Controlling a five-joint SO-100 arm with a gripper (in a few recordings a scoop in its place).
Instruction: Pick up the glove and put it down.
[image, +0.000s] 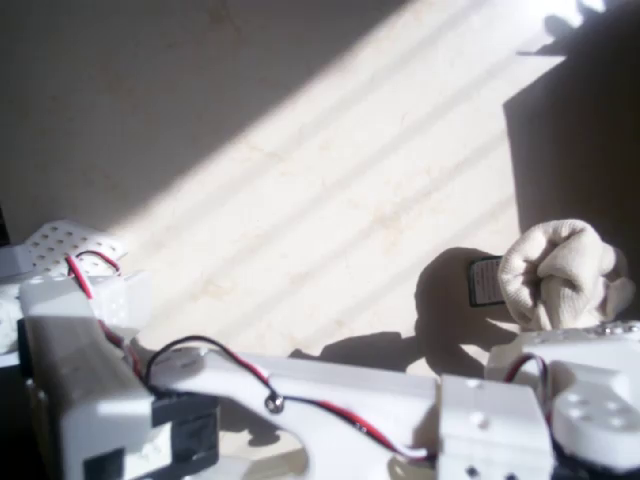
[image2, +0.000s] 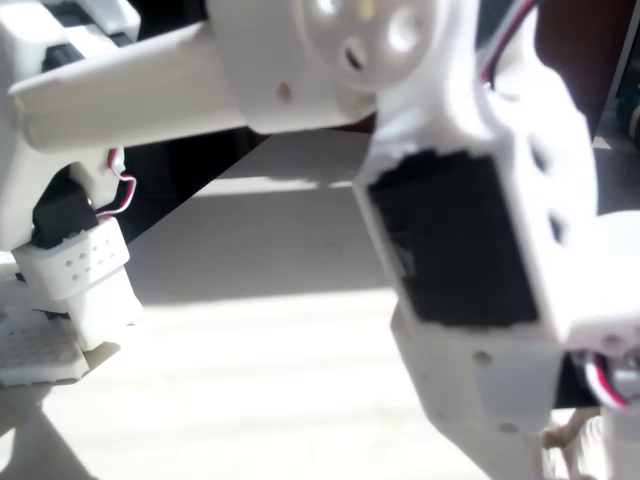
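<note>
In the overhead view the glove (image: 558, 272) sits bunched at the right edge, just above the arm's wrist (image: 560, 400), apparently off the sunlit worktop (image: 300, 200) in the end effector, whose jaws are shut.

The table (image: 300, 200) is a pale cream surface with faint mottling. In the overhead view a broad band of sunlight crosses it diagonally, streaked with thin parallel shadow lines. Above and left of that band the table lies in shade; a dark shadow block sits at the band's right.
</note>
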